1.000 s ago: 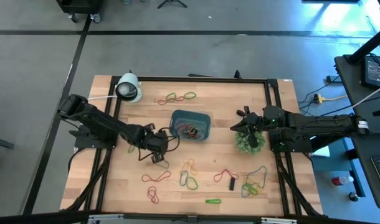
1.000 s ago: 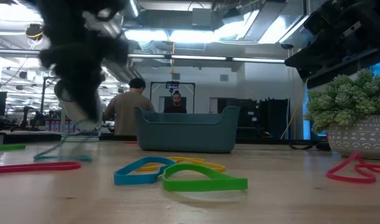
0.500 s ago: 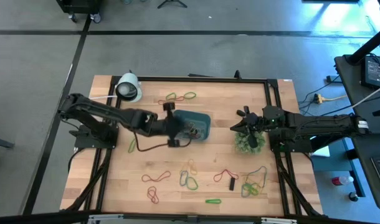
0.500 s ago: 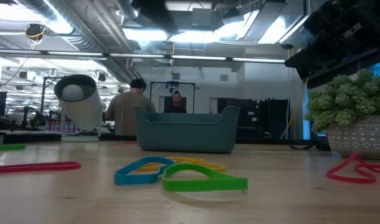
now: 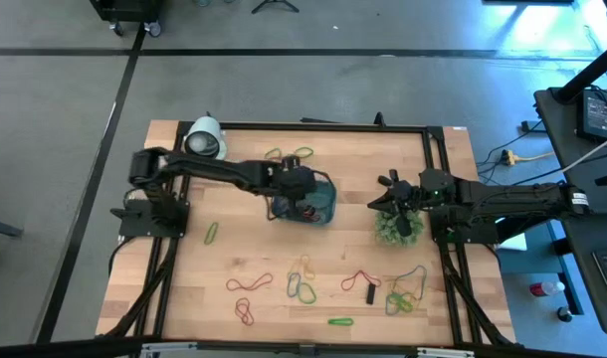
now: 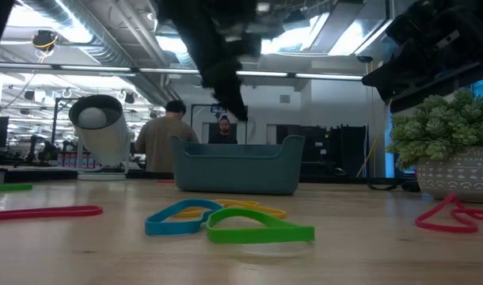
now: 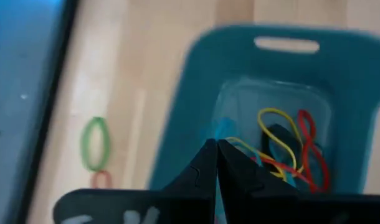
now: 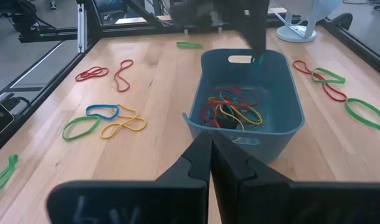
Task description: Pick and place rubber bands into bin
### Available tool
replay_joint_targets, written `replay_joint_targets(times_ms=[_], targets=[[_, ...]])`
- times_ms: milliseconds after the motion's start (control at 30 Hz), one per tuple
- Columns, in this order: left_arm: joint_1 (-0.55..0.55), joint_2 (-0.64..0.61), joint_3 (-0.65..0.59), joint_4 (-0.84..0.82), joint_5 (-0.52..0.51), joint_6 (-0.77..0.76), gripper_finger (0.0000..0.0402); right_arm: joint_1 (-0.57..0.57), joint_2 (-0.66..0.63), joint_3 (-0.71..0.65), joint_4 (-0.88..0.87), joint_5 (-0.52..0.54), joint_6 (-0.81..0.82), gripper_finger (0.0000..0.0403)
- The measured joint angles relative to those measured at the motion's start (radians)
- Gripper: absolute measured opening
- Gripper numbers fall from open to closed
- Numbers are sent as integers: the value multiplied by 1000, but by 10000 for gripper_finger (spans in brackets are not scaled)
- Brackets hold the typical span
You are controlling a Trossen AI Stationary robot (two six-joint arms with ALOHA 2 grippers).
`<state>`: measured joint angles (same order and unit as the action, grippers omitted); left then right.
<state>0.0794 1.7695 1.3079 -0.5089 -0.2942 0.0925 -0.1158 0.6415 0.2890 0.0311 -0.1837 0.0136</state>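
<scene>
High view: the clenched left tool [image 5: 302, 185] has been carried from the counter [image 5: 204, 288] to directly above the bin [image 5: 328, 204], so a rubber band [image 7: 224, 127] is likely ready for release.

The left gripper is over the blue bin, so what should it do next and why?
Probably open. The left gripper hangs shut above the small teal plastic bin, seemingly pinching a blue rubber band over the bands already inside, so letting go should drop it in.

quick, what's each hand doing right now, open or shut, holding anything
left hand: shut, over the bin; a blue rubber band shows at its tips, hold unclear.
right hand: shut, empty, by the plant.
</scene>
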Motion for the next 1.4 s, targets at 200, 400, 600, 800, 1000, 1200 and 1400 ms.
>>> replay_joint_targets(times_ms=[200,400,600,800,1000,1200,1400], targets=[[4,113,0,21,20,8,4,0,0,0,-3,0,-18,13],[7,161,0,26,99,-1,26,0,0,0,-7,0,-18,13],[0,157,0,21,106,-1,83,0,0,0,-7,0,-18,13],[-1,110,0,4,93,-1,143,0,0,0,-9,0,-18,13],[-2,-5,0,-23,49,-8,163,0,0,0,-10,0,-15,13],[-2,-156,-22,-128,3,-82,155,0,0,0,-18,-1,9,13],[-6,-370,-214,-93,68,-159,102,0,0,0,-11,0,8,13]])
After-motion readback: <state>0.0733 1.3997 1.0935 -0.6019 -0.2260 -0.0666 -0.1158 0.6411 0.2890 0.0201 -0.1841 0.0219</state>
